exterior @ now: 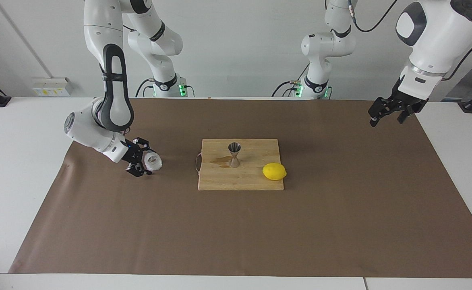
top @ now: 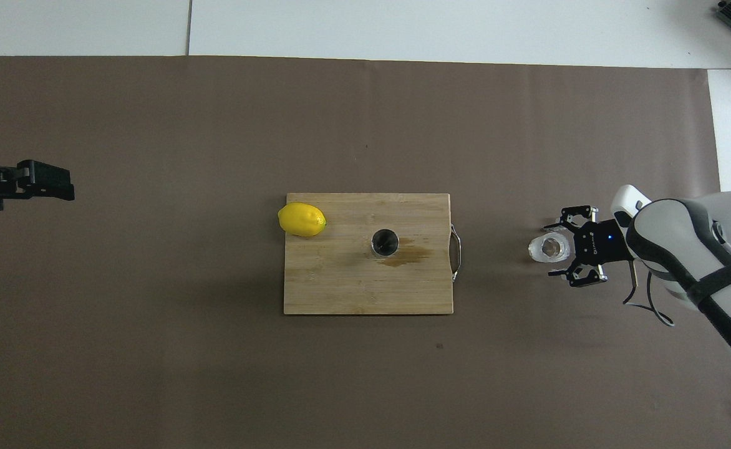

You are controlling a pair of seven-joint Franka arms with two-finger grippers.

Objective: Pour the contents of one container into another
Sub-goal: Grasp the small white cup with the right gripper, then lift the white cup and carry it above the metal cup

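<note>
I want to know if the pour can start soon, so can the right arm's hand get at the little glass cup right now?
Probably yes. The right hand is open and low at the glass cup, a finger on either side of it, with only bare brown paper around. The cutting board stands well apart.
</note>
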